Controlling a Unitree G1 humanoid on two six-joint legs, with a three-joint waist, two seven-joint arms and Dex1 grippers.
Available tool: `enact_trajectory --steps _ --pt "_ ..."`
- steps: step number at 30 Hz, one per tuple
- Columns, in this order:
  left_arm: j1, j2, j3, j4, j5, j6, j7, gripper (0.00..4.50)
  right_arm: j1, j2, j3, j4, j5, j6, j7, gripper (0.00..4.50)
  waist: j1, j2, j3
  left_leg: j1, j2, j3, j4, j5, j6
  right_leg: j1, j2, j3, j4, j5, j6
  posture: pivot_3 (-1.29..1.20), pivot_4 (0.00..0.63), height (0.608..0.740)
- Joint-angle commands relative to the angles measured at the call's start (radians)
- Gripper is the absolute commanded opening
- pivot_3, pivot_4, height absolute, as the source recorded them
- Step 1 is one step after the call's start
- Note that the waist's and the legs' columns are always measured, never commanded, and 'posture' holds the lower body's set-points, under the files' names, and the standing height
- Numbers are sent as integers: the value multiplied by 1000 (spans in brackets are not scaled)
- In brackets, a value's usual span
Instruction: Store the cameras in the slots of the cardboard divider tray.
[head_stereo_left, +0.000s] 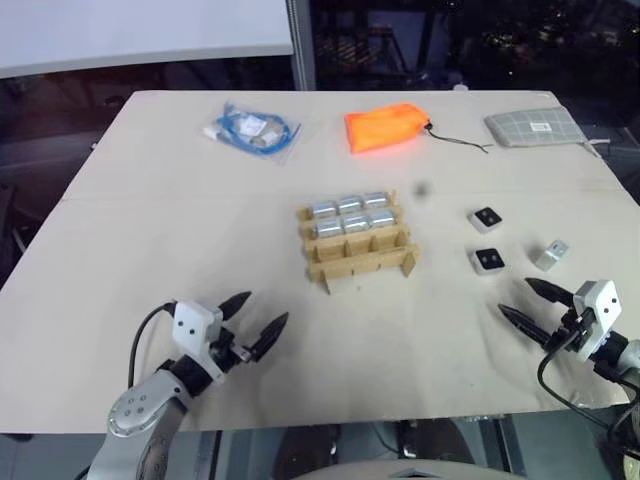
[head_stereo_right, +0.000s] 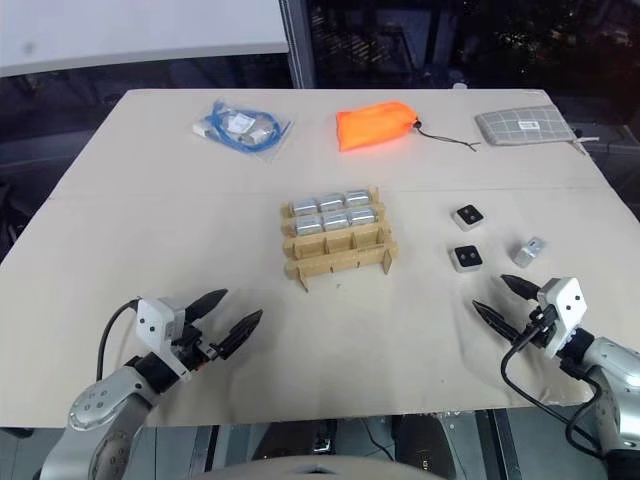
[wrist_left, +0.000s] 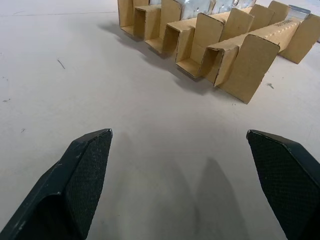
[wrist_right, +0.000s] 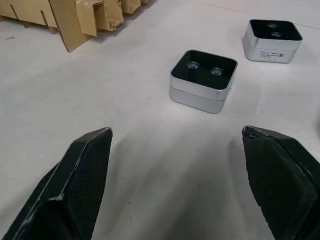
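cameras in tray: 6 | loose cameras: 3 | left gripper, right gripper: jaws wide, empty

Lab: bare worktable, dark windows

- Bare tabletop lies between the left tool and the cardboard tray; nothing stands on this stretch.
- Six cameras fill the tray's two far rows; the near row of slots stands open from above.
- Ahead of the right tool, three loose cameras sit apart from one another, with bare gaps between them.
- Along the far edge, well apart from the tray: a cable bag, an orange bag, a grey pouch.
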Motion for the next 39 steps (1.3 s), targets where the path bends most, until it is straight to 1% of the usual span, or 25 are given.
enact_trajectory --steps 1,6,21,32,37,39 --pt "9 3 5 -43 -11 -16 -3 4500 -1 -6 -5 -2 -7 -7 1 4097 0 0 0 0 0 0 0 0 0 0 0 0 0 0 0 0 150 740" --pt "16 9 14 -43 -28 -23 -19 4500 18 4 -1 -22 -20 -7 -10 4097 0 0 0 0 0 0 0 0 0 0 0 0 0 0 0 0 150 740" --pt "-16 15 3 -13 -19 -29 -38 4500 46 13 -3 -59 -27 -1 -50 4097 0 0 0 0 0 0 0 0 0 0 0 0 0 0 0 0 150 740" --pt "-62 33 27 28 -16 -57 -51 4500 39 -17 -38 -119 -17 69 -105 4097 0 0 0 0 0 0 0 0 0 0 1 0 0 0 0 0 150 740" --pt "-86 76 39 8 -65 -44 -103 4500 43 7 -53 -130 -31 99 -195 4097 0 0 0 0 0 0 0 0 0 0 1 0 0 0 0 0 150 740" --pt "-102 116 38 1 -78 -49 -151 4500 49 37 -72 -147 -37 119 -280 4097 0 0 0 0 0 0 0 0 0 0 1 0 0 0 0 0 150 740"
